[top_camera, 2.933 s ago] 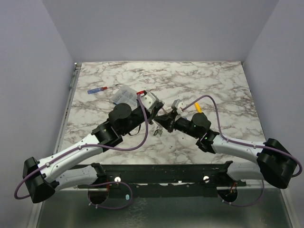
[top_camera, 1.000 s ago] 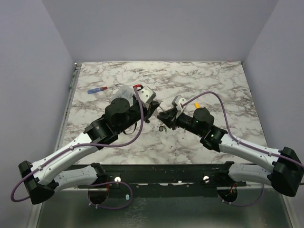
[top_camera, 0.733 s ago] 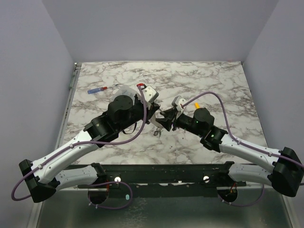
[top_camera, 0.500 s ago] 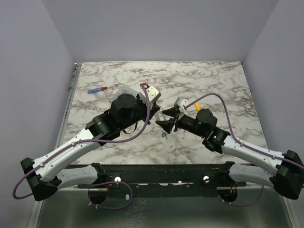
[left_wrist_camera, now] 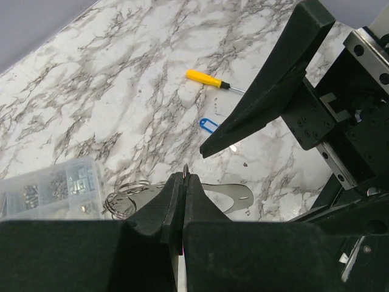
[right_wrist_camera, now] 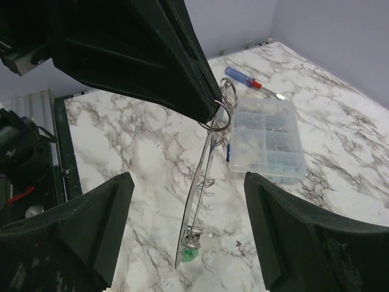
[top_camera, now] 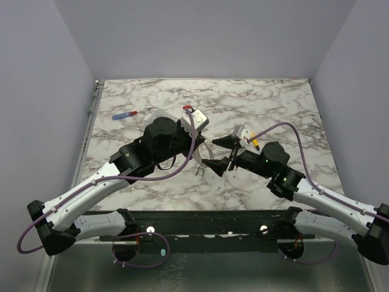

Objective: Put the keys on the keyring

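Note:
My left gripper (left_wrist_camera: 184, 182) is shut on the top of the keyring (right_wrist_camera: 203, 188), a thin silver wire loop that hangs edge-on below it. A green key (right_wrist_camera: 192, 256) and small wire rings dangle at the loop's bottom. My right gripper (right_wrist_camera: 187, 179) stands wide open around the hanging loop, with its fingers apart from it on both sides. A blue key tag (left_wrist_camera: 208, 125) lies on the marble. From above, the left gripper (top_camera: 202, 149) and the right gripper (top_camera: 219, 152) face each other at mid-table, the keyring (top_camera: 199, 163) between them.
A clear compartment box (right_wrist_camera: 267, 143) sits behind the left arm, partly hidden in the top view (top_camera: 157, 115). A red-and-blue screwdriver (top_camera: 127, 114) lies at the back left. A yellow screwdriver (left_wrist_camera: 206, 78) lies beside the right arm. Spare small rings (left_wrist_camera: 124, 198) hang beside the left fingers.
My right gripper has opened wide, let go of the ring and drawn back to the right. The left gripper stays shut on the keyring and has shifted slightly right.

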Motion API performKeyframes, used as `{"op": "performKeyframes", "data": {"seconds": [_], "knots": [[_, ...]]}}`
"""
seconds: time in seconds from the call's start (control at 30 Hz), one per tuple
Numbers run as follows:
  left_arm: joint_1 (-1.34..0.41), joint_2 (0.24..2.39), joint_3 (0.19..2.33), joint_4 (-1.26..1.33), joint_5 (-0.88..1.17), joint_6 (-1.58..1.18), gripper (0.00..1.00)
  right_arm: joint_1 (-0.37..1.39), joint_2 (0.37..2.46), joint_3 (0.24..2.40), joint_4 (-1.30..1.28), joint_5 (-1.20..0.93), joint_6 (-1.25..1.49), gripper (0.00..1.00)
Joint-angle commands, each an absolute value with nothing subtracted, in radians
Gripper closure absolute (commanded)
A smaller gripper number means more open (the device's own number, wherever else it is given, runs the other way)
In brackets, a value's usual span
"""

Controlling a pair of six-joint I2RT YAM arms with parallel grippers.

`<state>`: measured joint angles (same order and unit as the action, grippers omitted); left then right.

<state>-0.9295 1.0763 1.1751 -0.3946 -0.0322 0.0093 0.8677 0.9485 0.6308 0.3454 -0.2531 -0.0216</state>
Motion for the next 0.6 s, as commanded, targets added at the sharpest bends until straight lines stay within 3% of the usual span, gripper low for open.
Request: {"op": "performKeyframes", "data": {"seconds": [0.0, 0.23, 0.57], "knots": [[-0.929, 1.090, 1.230, -0.412, -0.001, 0.034, 1.00, 0.872, 0.913, 0.635, 0.310, -0.295, -0.004, 0.15], [-0.929, 1.108, 1.262, -0.451, 0.038, 0.041, 1.00, 0.873, 0.892, 0.653, 0.343, -0.330, 0.033, 0.11], [-0.928, 1.150, 1.316, -0.493, 0.110, 0.058, 1.00, 0.872, 0.905, 0.695, 0.326, -0.358, 0.042, 0.14]]}}
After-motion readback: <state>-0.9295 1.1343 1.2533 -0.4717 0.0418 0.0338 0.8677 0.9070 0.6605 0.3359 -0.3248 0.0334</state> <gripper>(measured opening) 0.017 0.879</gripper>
